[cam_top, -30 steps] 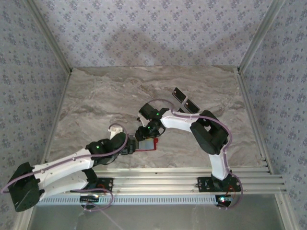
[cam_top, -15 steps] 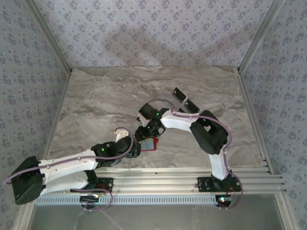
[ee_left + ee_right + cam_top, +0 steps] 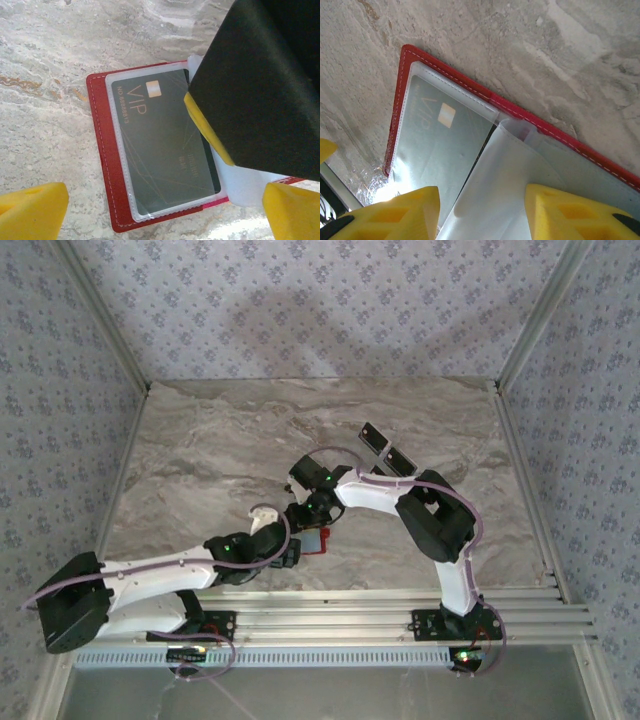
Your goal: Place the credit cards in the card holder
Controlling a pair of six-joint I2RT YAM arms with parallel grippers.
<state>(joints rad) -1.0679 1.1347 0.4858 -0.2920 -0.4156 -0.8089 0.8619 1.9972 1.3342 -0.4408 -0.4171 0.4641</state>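
I'm hovering my left hand, spread wide, over the open card holder on the bench | right hand is straddling a clear sleeve, half spread, probably to hold the pages apart | grey card is sitting sleeved

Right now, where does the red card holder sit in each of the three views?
Top external: the red card holder lies just below centre, where the two arms meet.
Left wrist: centre of the picture, lying open on the marble table, its upper right part covered.
Right wrist: its red edge runs diagonally from upper left to lower right.
Shared landmark: the grey VIP card in its clear sleeve, in both wrist views.
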